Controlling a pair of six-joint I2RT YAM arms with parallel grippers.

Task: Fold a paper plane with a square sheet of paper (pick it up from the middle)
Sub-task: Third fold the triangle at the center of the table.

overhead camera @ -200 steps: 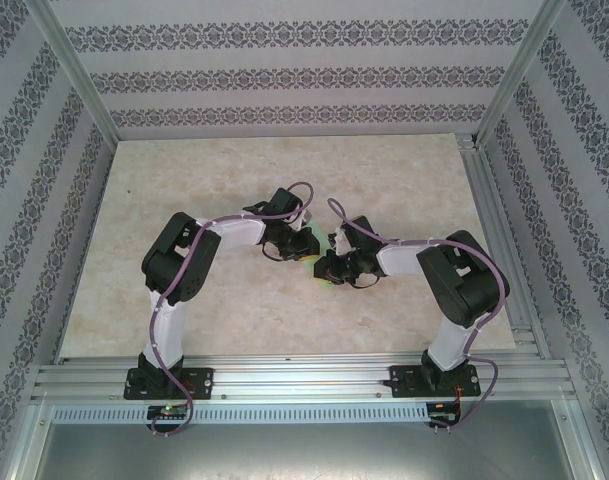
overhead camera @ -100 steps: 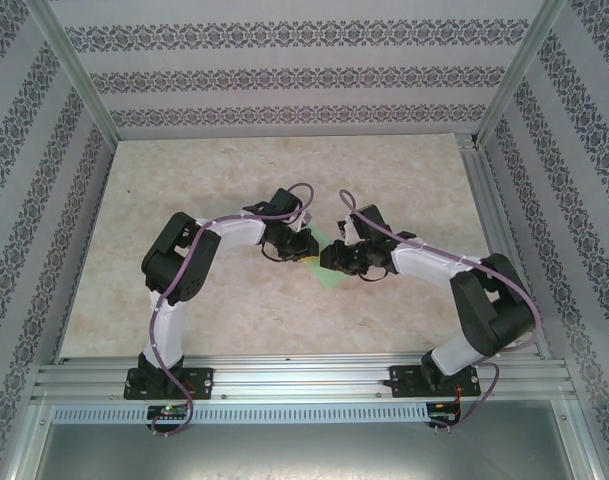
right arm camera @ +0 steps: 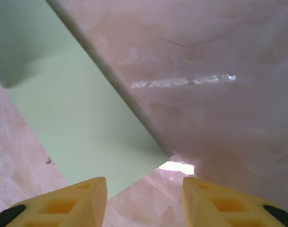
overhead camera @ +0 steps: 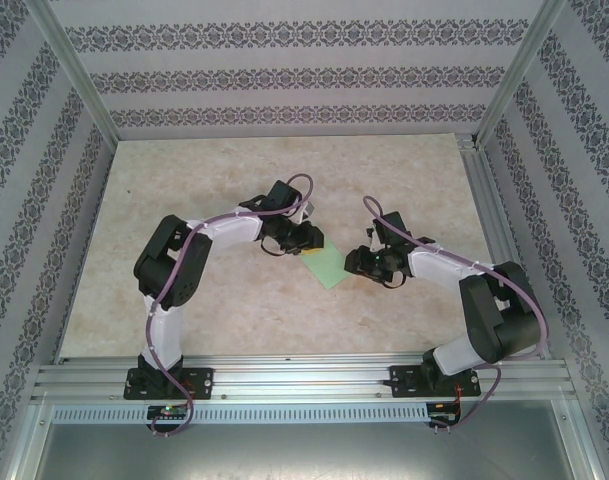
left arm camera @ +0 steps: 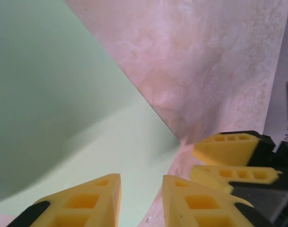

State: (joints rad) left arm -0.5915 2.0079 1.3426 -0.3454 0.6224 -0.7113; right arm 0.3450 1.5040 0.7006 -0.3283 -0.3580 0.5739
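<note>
The light-green sheet of paper lies on the marble table between my two grippers. My left gripper hovers at its far-left edge. In the left wrist view the paper spreads under the left gripper, whose yellow jaws stand a little apart with nothing pinched. My right gripper sits just right of the sheet. In the right wrist view the right gripper is open, and a corner of the paper lies ahead of its jaws. The right gripper's yellow fingers show beside the paper's corner.
The marble tabletop extends around the paper. Aluminium rails run along the near edge, and another rail borders the right side. Patterned walls enclose the back and sides.
My right gripper has pulled back to the right off the paper and opened. The left gripper has opened slightly. The sheet, covered before, now lies exposed between them.
</note>
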